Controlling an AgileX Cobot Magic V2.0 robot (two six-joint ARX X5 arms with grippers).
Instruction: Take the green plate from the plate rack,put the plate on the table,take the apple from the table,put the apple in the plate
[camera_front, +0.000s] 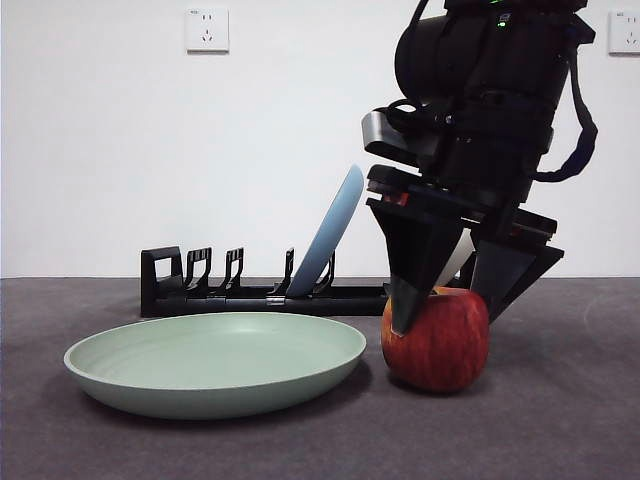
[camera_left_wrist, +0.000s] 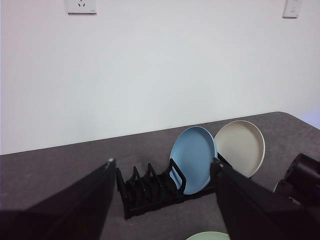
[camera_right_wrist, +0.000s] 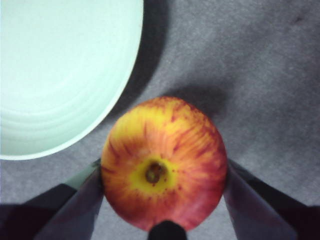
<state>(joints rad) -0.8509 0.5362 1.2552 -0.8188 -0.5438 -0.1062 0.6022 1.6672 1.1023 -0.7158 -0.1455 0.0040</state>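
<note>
Front view shows the right gripper (camera_front: 447, 300) straddling the apple (camera_front: 437, 340), jaws against its sides, on the tabletop (camera_front: 560, 420) just right of the green plate (camera_front: 215, 362). Left gripper (camera_left_wrist: 162, 167) hangs spread, facing the far plate rack (camera_left_wrist: 150, 192).

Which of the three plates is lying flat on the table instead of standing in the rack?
The pale sage-green plate, flat on the dark grey table beside the red apple. The light blue plate and cream-white plate stand in the black rack.
</note>
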